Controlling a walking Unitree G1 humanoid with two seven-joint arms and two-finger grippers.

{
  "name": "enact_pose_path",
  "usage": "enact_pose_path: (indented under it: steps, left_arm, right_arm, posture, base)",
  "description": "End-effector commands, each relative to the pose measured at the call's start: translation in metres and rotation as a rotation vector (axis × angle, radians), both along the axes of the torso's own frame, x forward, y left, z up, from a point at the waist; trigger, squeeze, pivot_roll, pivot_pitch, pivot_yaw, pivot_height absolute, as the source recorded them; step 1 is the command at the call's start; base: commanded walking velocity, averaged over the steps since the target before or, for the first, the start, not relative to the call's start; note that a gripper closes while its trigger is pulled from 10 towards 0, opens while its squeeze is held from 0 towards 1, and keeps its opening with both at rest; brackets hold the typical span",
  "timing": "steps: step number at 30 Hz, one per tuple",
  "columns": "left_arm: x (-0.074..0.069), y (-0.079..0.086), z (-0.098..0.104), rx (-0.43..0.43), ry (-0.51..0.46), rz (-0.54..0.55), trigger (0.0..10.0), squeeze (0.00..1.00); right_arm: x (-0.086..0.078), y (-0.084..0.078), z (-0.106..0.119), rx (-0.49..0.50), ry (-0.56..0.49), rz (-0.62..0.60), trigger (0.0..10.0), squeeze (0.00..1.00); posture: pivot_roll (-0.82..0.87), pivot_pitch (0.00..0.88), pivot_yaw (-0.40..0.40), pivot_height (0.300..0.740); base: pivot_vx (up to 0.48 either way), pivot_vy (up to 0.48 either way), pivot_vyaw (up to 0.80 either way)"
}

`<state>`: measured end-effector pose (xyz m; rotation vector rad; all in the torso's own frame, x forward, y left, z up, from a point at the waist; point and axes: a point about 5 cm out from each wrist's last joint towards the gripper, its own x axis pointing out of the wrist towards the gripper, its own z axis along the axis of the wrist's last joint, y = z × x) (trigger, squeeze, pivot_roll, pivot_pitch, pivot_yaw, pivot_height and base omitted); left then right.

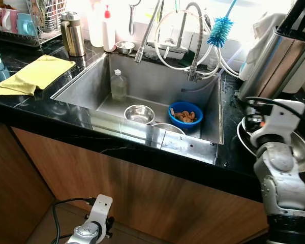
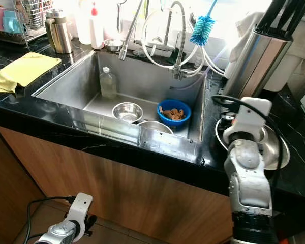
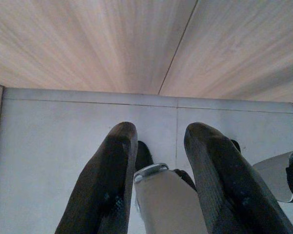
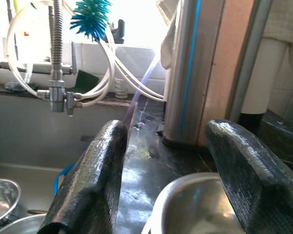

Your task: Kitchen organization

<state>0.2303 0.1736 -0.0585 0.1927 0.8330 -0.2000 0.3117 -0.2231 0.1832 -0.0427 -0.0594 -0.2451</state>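
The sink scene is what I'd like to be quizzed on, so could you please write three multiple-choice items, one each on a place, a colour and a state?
1. Where does the clear bottle stand?
A. Inside the sink, near its back left
B. On the yellow cloth
C. Beside the dish rack

2. What colour is the bowl holding brown food?
A. Red
B. Blue
C. White

3. How are the right gripper's jaws?
A. Shut on a spoon
B. Shut on the brush
C. Open, over a steel bowl on the counter

Answers: 1 A, the bottle stands upright on the sink floor by the back wall. 2 B, the bowl's rim and wall are bright blue. 3 C, the right wrist view shows a wide gap between the jaws with the steel bowl's rim beneath.
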Motion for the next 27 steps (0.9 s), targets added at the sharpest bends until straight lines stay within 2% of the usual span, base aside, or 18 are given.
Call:
enact_pose_path:
  steps: [1,8,11,13,17,22,27]
  left_arm:
    - [-0.002,-0.002,-0.001,-0.007,0.014,-0.004,10.0,0.00]
    - [-0.002,-0.002,-0.001,-0.007,0.014,-0.003,10.0,0.00]
    - [-0.001,-0.002,-0.001,-0.010,0.012,-0.004,10.0,0.00]
    - [-0.001,-0.003,-0.001,-0.011,0.012,-0.004,10.0,0.00]
    - [-0.001,-0.002,-0.001,-0.012,0.013,-0.004,10.0,0.00]
    - [-0.001,-0.003,-0.001,-0.013,0.013,-0.005,10.0,0.00]
    - [-0.001,-0.003,-0.001,-0.015,0.013,-0.005,10.0,0.00]
  right_arm:
    - [0.002,-0.002,0.004,0.002,-0.005,-0.001,10.0,0.00]
    - [0.002,-0.002,0.005,0.002,-0.007,0.000,10.0,0.00]
    - [-0.006,-0.035,0.011,0.063,-0.018,-0.168,10.0,0.00]
    - [-0.013,-0.053,0.007,0.148,-0.017,-0.277,10.0,0.00]
    - [-0.019,-0.065,0.006,0.167,-0.016,-0.354,10.0,0.00]
    - [-0.019,-0.067,0.001,0.191,0.020,-0.360,10.0,0.00]
    - [-0.017,-0.055,-0.014,0.267,0.115,-0.347,10.0,0.00]
  posture:
    - [0.22,0.043,-0.133,0.711]
    - [0.22,0.043,-0.133,0.711]
    - [0.21,0.043,-0.131,0.711]
    - [0.21,0.044,-0.130,0.711]
    - [0.21,0.044,-0.129,0.711]
    - [0.21,0.044,-0.129,0.711]
    - [0.21,0.045,-0.129,0.711]
  base:
    - [0.000,0.000,0.00]
    - [0.000,0.000,0.00]
    - [0.000,0.000,0.00]
    - [0.000,0.000,0.00]
    - [0.000,0.000,0.00]
    - [0.000,0.000,0.00]
    - [0.000,0.000,0.00]
